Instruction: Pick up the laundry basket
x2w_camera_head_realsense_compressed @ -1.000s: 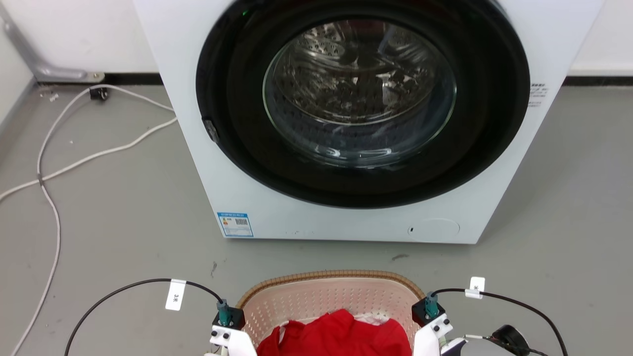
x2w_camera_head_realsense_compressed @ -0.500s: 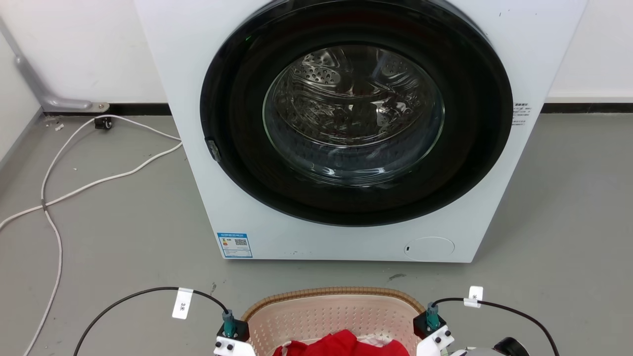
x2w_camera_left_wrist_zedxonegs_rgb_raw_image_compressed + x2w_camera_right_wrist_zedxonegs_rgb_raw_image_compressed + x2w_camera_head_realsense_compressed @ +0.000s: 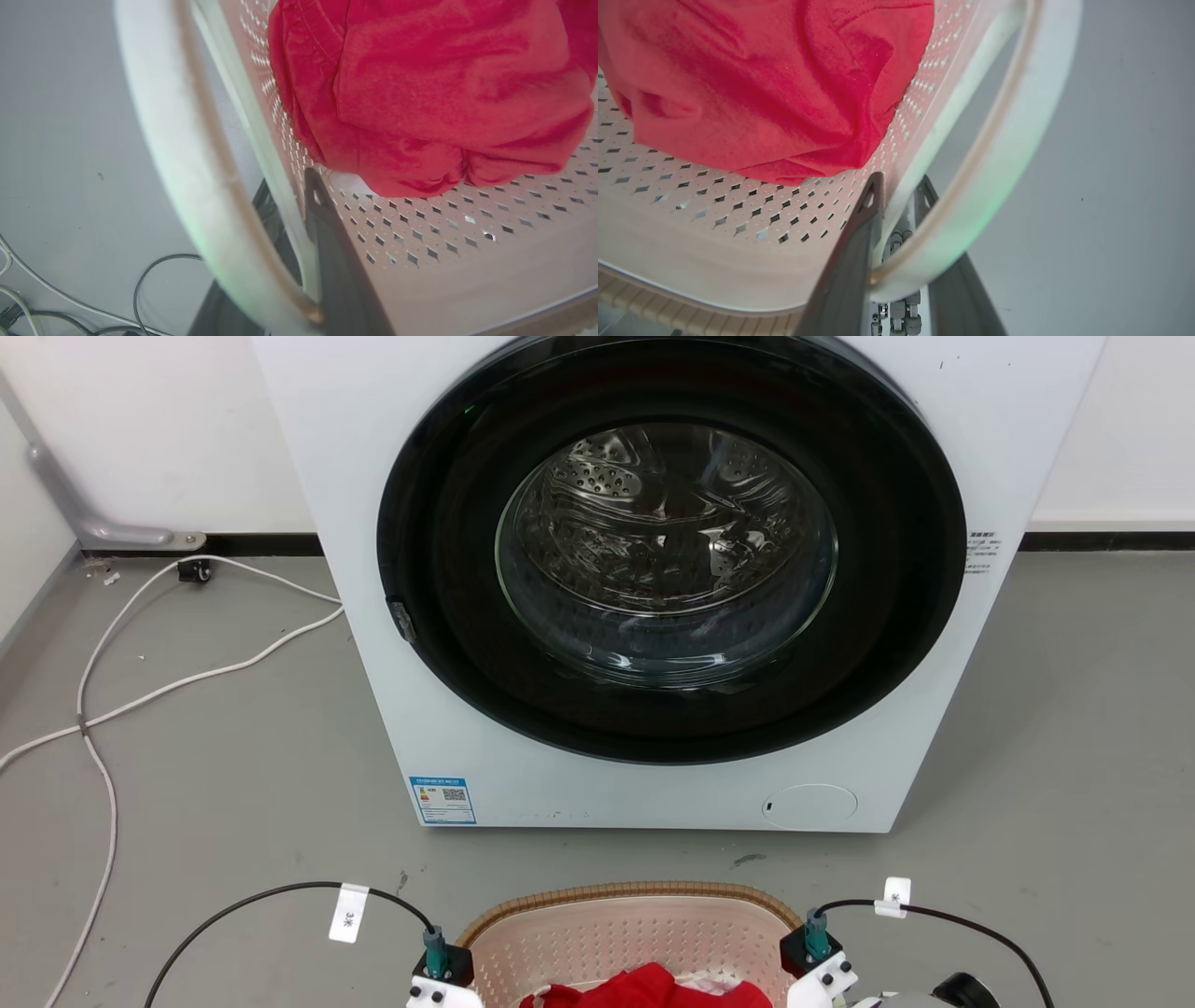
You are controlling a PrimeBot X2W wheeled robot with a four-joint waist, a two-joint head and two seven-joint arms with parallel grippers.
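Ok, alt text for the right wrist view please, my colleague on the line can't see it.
The right pincer clamps the side wall of the laundry basket, one dark finger inside, the other outside by the white handle. A crumpled red garment lies in the basket; grey floor is at right.

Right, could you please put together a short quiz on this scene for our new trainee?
1. True or false: the washer's door stands open.
2. What lies in the laundry basket? A) a red garment B) a blue towel C) nothing
3. Fill in: in its wrist view, the left gripper has one finger on either side of the basket's ____.
Key: 1 false; 2 A; 3 side wall.
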